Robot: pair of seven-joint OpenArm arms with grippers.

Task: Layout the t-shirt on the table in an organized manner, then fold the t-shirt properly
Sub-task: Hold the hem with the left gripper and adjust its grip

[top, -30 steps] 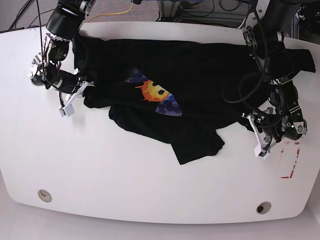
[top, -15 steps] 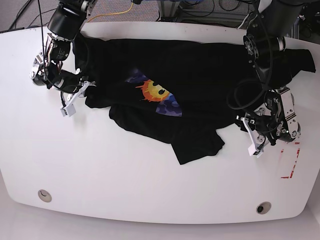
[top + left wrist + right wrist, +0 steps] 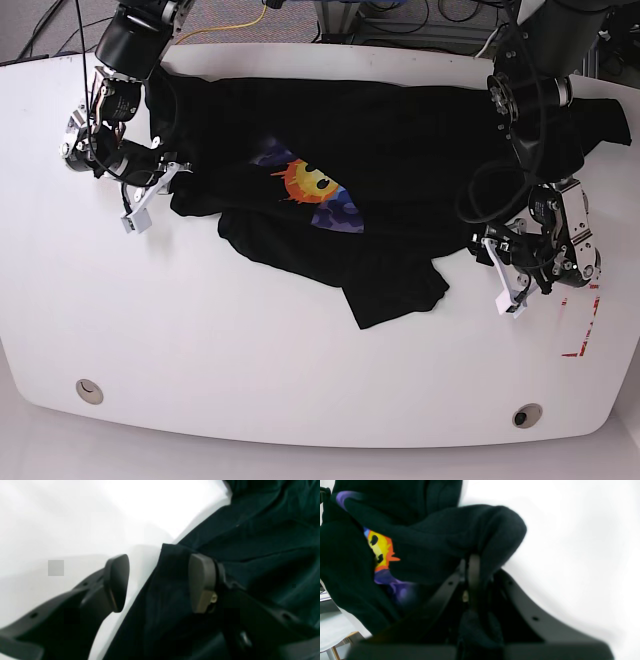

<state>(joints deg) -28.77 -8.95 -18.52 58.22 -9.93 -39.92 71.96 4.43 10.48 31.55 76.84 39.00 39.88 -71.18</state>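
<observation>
The right hand (image 3: 472,580) is pinching a bunched fold of the black soft cloth t-shirt (image 3: 370,170) — in its wrist view the two fingers meet on a rounded hump of cloth that bulges over their tips, with the orange-yellow sun face (image 3: 380,550) just beyond at nine o'clock. That grip sits at the garment's nine o'clock edge in the base view, apparently so the bunched side can be drawn outward and flattened.

The left hand (image 3: 160,582) is spread: one pad (image 3: 117,580) hangs over bare white surface, the other pad (image 3: 202,582) lies on the dark cloth, and a hem corner of the shirt juts into the gap between them. It looks placed to close on that edge, which is not yet gripped. In the base view this hand (image 3: 510,280) is at the shirt's four o'clock side, near the red tape outline (image 3: 585,320).

The t-shirt lies rumpled across the twelve o'clock half of the large white smooth surface (image 3: 250,370), the print half hidden by an overlapping fold and a loose flap (image 3: 395,290) trailing towards six o'clock. Judging by this, laying out is only partly done — folding cannot sensibly begin yet.
</observation>
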